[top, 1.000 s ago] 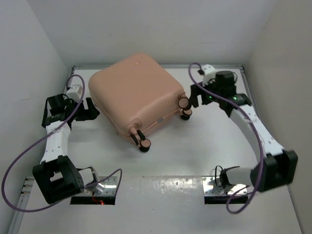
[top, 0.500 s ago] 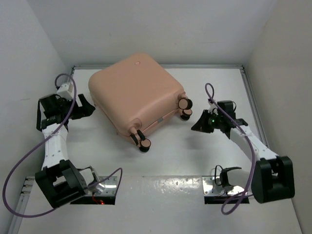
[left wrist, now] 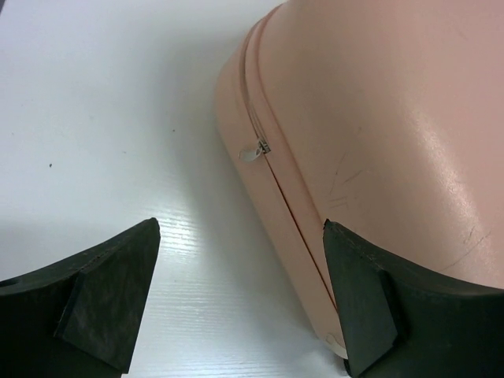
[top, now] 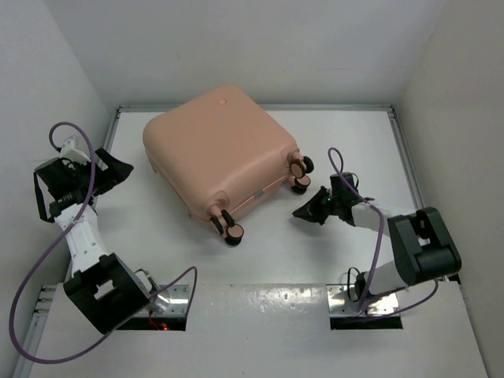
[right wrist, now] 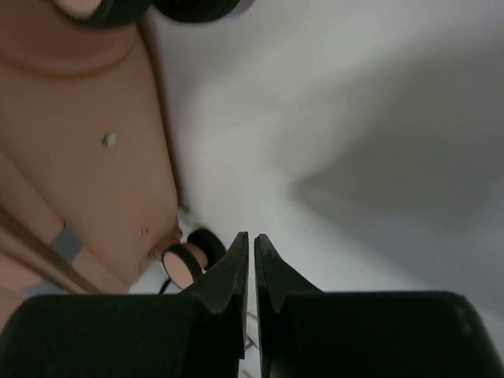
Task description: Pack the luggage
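Note:
The luggage is a large peach-pink hard-shell suitcase lying closed on the white table, with its wheels toward the right and near side. In the left wrist view its side fills the right half, with a small zipper pull on the seam. My left gripper is left of the case and apart from it, open and empty. My right gripper sits low over the table, just right of the wheels. Its jaws are shut on nothing, with the luggage and one wheel beyond.
White walls close in the table on the left, back and right. Two metal mounting plates sit at the near edge. A purple cable loops off the left arm, and another off the right arm.
The right arm has folded back toward its base and dropped low by the wheels, and its jaws have closed. The left arm has drawn back leftward, away from the luggage.

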`<act>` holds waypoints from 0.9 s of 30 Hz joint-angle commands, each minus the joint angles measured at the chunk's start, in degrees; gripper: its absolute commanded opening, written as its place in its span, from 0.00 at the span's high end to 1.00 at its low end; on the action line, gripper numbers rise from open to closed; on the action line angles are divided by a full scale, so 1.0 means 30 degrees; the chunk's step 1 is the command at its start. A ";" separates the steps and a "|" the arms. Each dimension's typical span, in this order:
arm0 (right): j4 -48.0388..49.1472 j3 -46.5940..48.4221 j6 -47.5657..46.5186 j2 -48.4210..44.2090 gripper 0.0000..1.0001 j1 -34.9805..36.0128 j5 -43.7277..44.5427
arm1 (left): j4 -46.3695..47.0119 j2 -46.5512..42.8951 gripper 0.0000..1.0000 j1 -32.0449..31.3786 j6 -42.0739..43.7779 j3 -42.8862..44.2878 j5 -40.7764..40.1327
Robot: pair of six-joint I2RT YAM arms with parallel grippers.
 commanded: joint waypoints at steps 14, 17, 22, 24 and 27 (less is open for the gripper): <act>0.3849 0.4817 0.2629 0.5759 1.00 0.1264 0.5517 | 0.1267 0.1249 0.12 0.1102 -0.1101 0.0136 0.0659; 0.3351 0.5785 0.2719 0.6463 1.00 0.1060 0.6835 | 0.1267 0.1251 0.12 0.1104 -0.1101 0.0136 0.0659; 0.3409 0.6958 0.2485 0.7311 1.00 -0.0344 0.9063 | 0.1267 0.1893 0.10 0.1279 -0.0927 0.0136 0.0659; 0.3379 0.7424 0.2339 0.7575 1.00 -0.1277 0.9590 | 0.1470 0.2245 0.10 0.1279 -0.0925 0.0136 0.0659; 0.3612 0.8538 0.1871 0.8338 1.00 -0.2362 1.0234 | 0.1908 0.3123 0.10 0.1279 -0.1128 0.0136 0.0835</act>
